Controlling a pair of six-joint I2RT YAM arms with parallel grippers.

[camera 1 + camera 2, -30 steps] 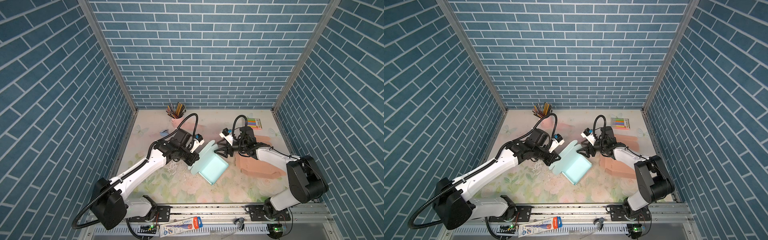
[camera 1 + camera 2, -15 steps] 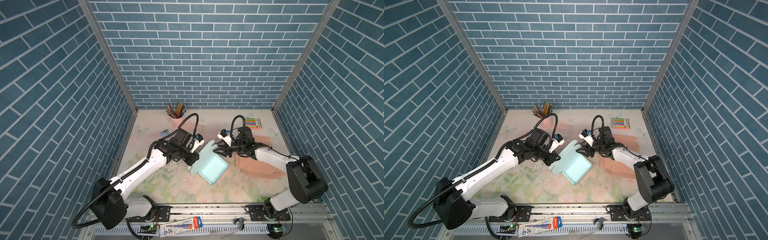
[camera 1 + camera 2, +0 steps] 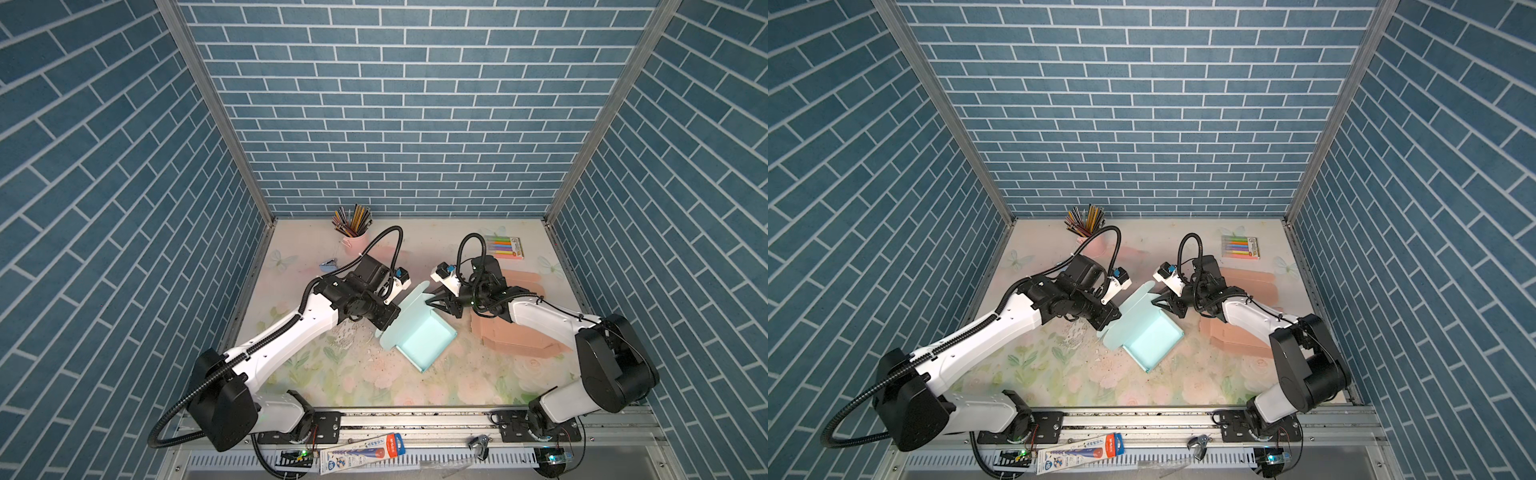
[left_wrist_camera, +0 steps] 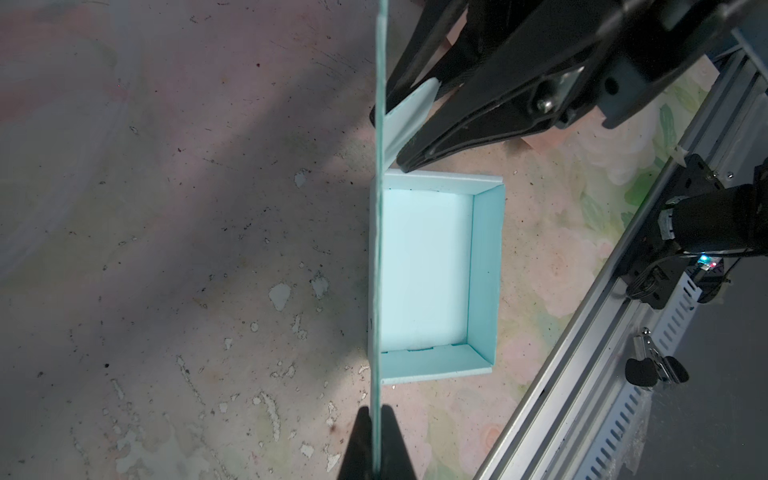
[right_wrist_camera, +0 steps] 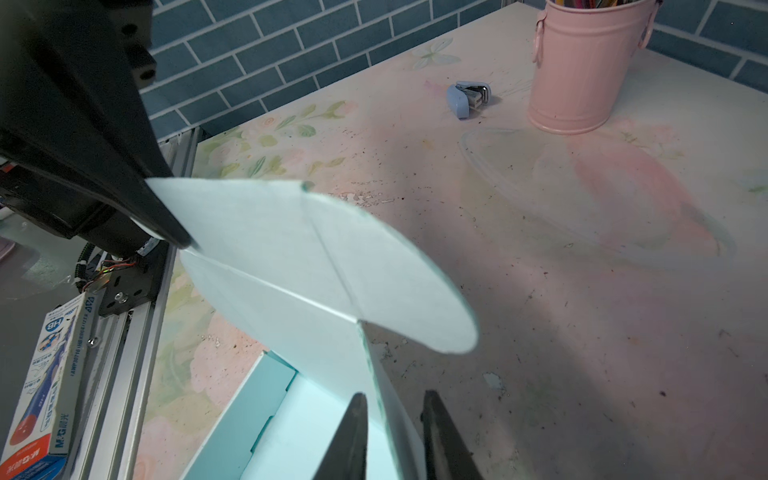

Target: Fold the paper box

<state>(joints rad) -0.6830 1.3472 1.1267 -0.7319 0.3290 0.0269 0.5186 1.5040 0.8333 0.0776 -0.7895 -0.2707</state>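
Observation:
The light teal paper box (image 3: 424,340) (image 3: 1150,340) lies mid-table, its tray (image 4: 424,266) formed with low walls. Its lid panel (image 5: 291,266) stands upright along the tray's left side. My left gripper (image 3: 388,322) (image 3: 1108,322) (image 4: 376,415) is shut on the lid's edge, both fingers pressed flat against the sheet. My right gripper (image 3: 430,303) (image 3: 1154,301) (image 5: 392,411) reaches in from the right. Its fingers straddle the lid's small side flap (image 4: 409,116) at the tray's far corner, open, with a narrow gap showing on each side of the flap.
A pink bucket of pencils (image 3: 353,241) (image 5: 582,70) and a blue stapler (image 3: 328,264) (image 5: 467,97) stand at the back left. A marker pack (image 3: 503,247) lies back right. Flat salmon cardboard (image 3: 519,332) is under the right arm. A pencil box (image 3: 361,451) rests on the front rail.
The right gripper's jaws have narrowed from wide open to a small gap around the lid's side flap. The left gripper and the lid it holds have stayed put.

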